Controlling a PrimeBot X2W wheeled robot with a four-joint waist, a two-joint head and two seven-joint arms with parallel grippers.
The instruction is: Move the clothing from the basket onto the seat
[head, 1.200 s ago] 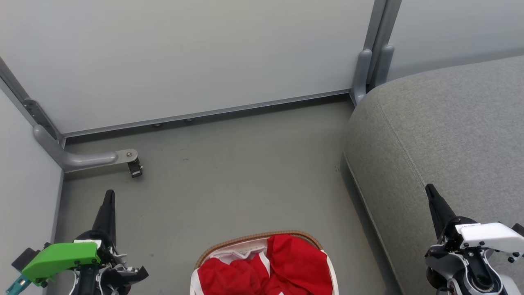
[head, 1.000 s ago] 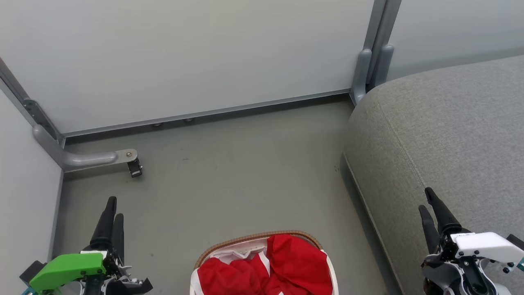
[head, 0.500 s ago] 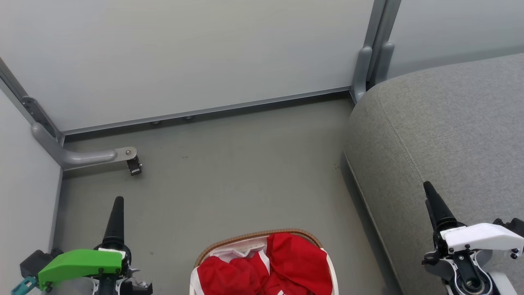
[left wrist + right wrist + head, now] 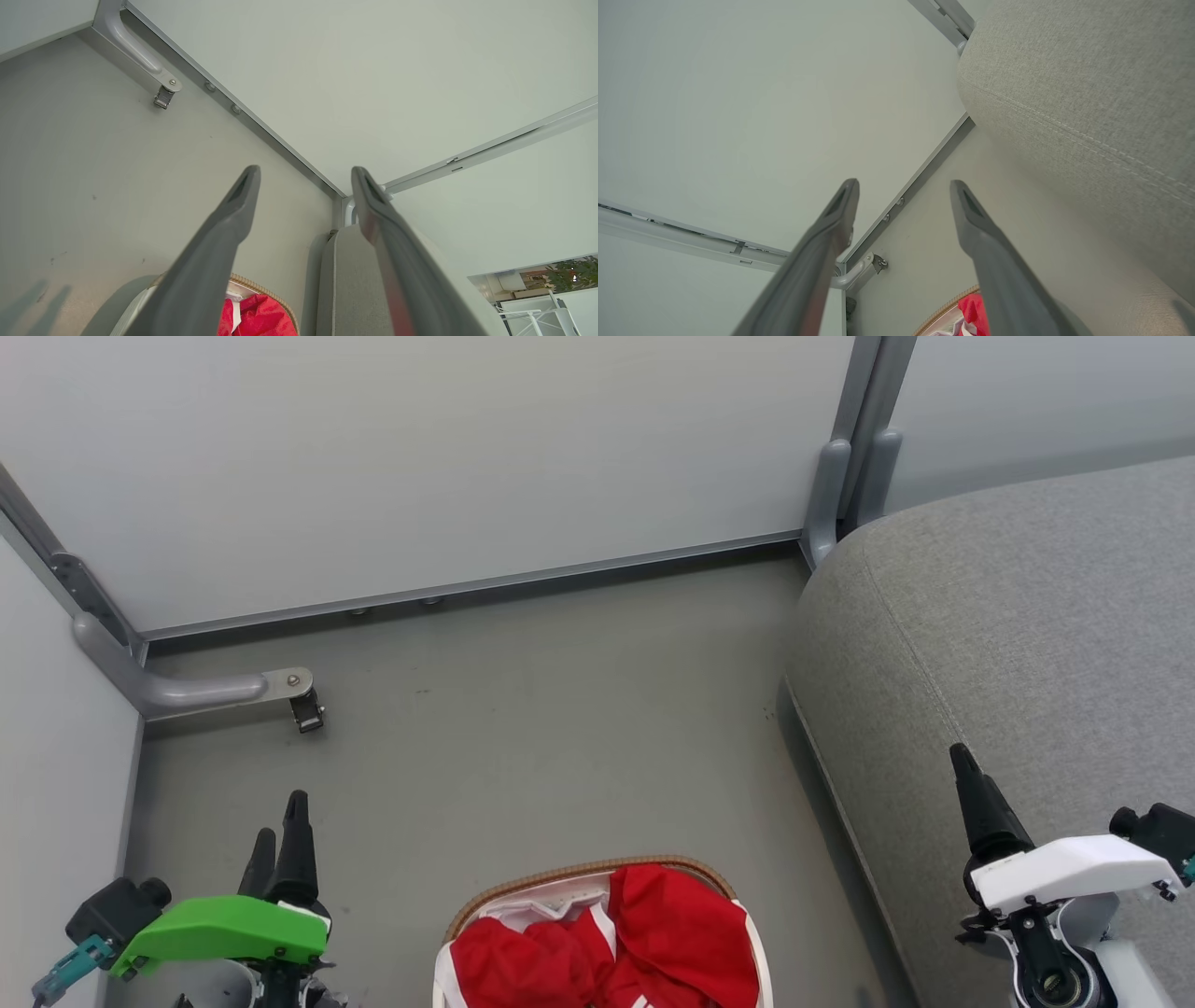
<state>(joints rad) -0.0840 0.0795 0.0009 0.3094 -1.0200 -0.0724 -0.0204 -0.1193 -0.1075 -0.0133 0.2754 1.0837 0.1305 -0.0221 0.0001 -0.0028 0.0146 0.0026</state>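
The red clothing [image 4: 607, 943] with white trim lies bunched in the basket [image 4: 560, 878], a white one with a brown woven rim, at the bottom middle of the head view. On the right rises the large grey seat [image 4: 1027, 616]. My left gripper [image 4: 280, 819] hangs over the floor left of the basket, open and holding nothing. In front of the seat's edge, right of the basket, my right gripper [image 4: 963, 775] shows one finger. The left wrist view has the left gripper [image 4: 304, 170] open above the clothing [image 4: 257, 317]. In the right wrist view the right gripper [image 4: 902, 184] is open and holds nothing.
Pale wall panels close off the back and left. A grey bracket with a small caster [image 4: 303, 709] juts from the left wall's foot. A grey post [image 4: 831, 495] stands at the seat's far corner. Grey floor [image 4: 560, 728] lies between walls, basket and seat.
Both grippers have spread their fingers wider. The left gripper has drifted right toward the basket and the right one slightly left. The clothing lies as before.
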